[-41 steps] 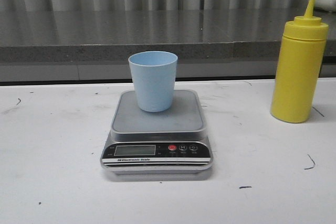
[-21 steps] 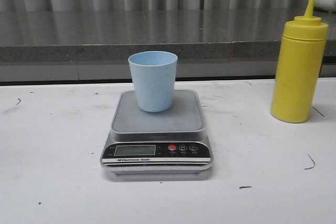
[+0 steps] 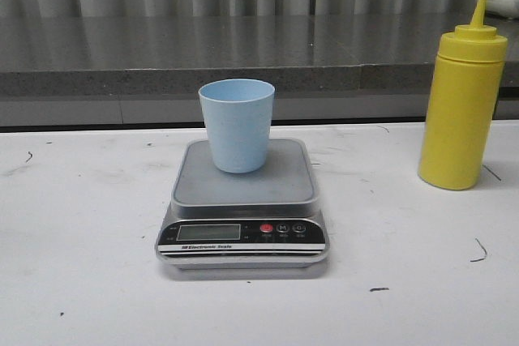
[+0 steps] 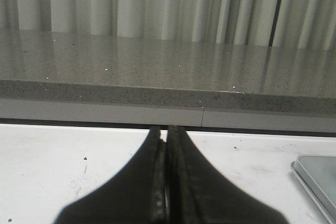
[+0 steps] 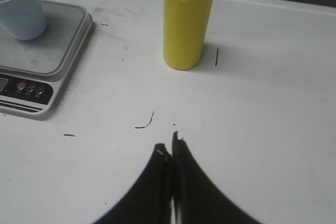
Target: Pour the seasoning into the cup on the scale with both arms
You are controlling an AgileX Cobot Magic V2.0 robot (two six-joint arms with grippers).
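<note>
Seasoning (image 3: 461,103) is seen upright on the table (image 3: 81,281), well apart from the cup (image 3: 237,123) centred on the scale (image 3: 243,200). Both grippers, left (image 4: 166,182) and right (image 5: 170,182), are pressed together, empty. The right gripper should be opened wide and the bottle taken mid-body, kept upright until it is over the cup.

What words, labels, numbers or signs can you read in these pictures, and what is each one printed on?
"Electronic Scale": white print on the black front strip of the scale, front view; a small mark before it is too blurred to read.
"M": on the middle button of the scale.
The other button marks and the LCD show nothing legible.
The yellow bottle and the cup carry no text.
</note>
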